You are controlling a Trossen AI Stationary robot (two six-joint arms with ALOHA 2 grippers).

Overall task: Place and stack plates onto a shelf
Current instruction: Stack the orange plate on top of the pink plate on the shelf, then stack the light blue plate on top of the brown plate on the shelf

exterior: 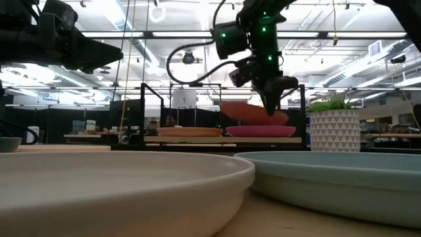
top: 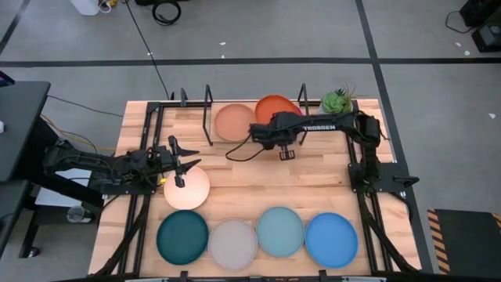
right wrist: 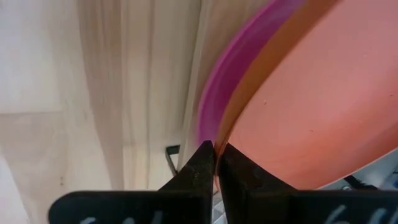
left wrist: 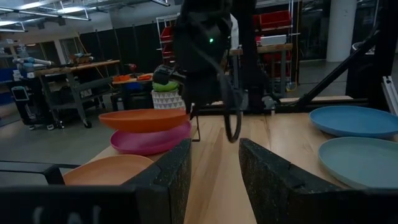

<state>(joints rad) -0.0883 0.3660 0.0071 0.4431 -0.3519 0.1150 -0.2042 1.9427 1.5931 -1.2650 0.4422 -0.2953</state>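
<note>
The right gripper (right wrist: 215, 155) is pinching the rim of the burnt orange plate (top: 275, 106), holding it tilted just above the magenta plate (exterior: 260, 131) on the shelf (top: 207, 113) at upper centre of the high view. The left gripper (top: 182, 162) is hovering, fingers spread, over the cream plate (top: 188, 190) at centre left.

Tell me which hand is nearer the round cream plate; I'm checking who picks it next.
Left. The left hand hovers at the round cream plate's far edge, fingers open. The right hand is over at the black rod shelf, shut on the burnt orange plate.
</note>
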